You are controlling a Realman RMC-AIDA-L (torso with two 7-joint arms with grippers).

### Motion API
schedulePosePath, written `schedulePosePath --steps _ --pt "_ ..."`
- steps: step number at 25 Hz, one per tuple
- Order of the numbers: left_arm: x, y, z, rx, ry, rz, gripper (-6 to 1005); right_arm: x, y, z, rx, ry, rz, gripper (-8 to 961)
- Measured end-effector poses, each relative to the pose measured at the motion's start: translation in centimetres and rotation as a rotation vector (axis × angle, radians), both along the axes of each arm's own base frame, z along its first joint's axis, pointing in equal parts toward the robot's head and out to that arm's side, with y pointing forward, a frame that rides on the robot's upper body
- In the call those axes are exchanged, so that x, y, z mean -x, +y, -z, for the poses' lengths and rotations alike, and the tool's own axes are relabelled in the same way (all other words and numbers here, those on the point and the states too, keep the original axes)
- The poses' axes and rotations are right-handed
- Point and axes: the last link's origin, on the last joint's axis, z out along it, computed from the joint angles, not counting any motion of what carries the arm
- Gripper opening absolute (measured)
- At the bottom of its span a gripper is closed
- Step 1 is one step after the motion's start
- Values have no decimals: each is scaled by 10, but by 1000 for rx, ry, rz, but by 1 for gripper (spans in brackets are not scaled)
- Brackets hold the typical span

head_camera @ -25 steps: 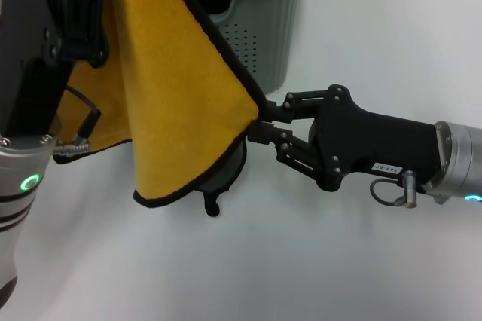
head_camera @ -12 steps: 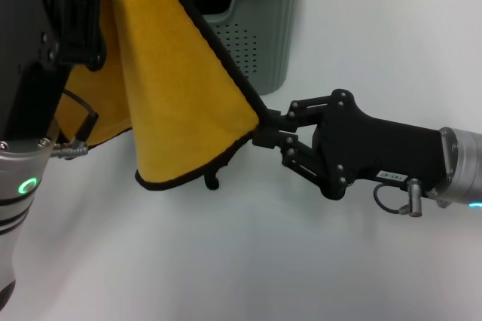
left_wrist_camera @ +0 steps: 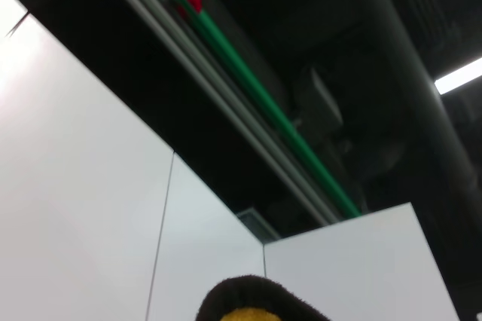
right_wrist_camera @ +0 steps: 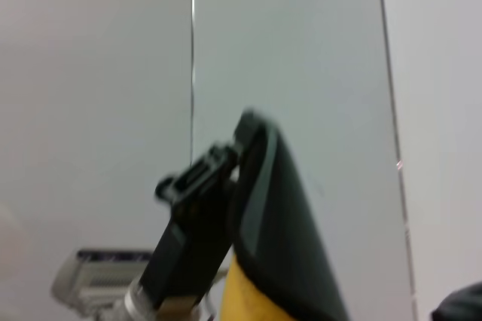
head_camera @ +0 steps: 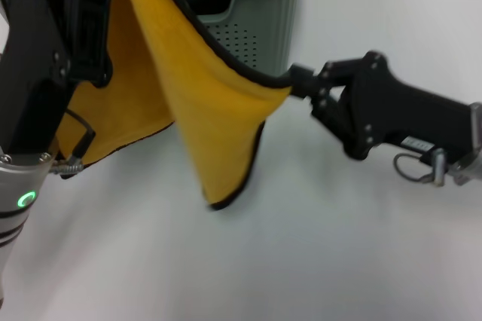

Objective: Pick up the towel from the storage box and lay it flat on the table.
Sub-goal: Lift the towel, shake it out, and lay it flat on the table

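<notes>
A: Towel (head_camera: 203,102) look? Where?
B: Yellow face out, black binding, draped in the air over the surface (head_camera: 301,261), in front of the storage box (head_camera: 260,19).
A: Change?
B: Corner has been pulled up and rightward; lower edge swung rightward.
A: Tools?
B: Right tool (head_camera: 295,80) clenched on the corner. Top held at the left tool (head_camera: 83,4); its grip cannot be told.

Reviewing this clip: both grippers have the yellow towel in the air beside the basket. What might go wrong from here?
The right gripper pinches only the very corner of the towel; as the cloth gets pulled taut, that corner may slip free.

The stretched edge runs close past the storage box, so it might snag the rim or drag the box.

A fold hangs low over the table while the left gripper holds the other end high; lowered like this, it may land creased.
</notes>
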Motion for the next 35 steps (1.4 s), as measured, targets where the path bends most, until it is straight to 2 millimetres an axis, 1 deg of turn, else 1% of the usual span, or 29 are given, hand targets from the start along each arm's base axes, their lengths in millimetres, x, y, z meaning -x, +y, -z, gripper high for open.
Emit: schedulePosePath --steps 4,11,14,15,16,18,24,27,29,32,35 --pt "14 -4 3 19 34 -60 19 2 4 -18 -62 34 -13 6" --pt "43 -16 13 82 115 -184 30 16 13 -61 -155 88 -64 5" --pt "48 -18 20 122 152 -205 55 24 17 -79 -210 115 -83 5" --pt "49 -18 25 150 177 -217 61 27 18 -84 -227 123 -87 5" --pt "49 -18 25 150 177 -217 66 29 20 -91 -243 127 -90 5" --pt "51 -18 30 171 197 -232 78 34 23 -99 -258 125 -97 5" --pt "57 -18 43 233 265 -278 113 49 31 -113 -310 97 -96 6" --pt "59 -18 49 240 304 -286 247 55 35 -113 -316 73 -89 6" --pt "58 -19 56 248 359 -271 337 57 36 -113 -318 70 -89 6" --pt "55 -17 70 268 459 -242 337 60 37 -113 -319 70 -94 7" --pt "54 -14 79 258 530 -230 338 60 37 -113 -319 70 -97 8"
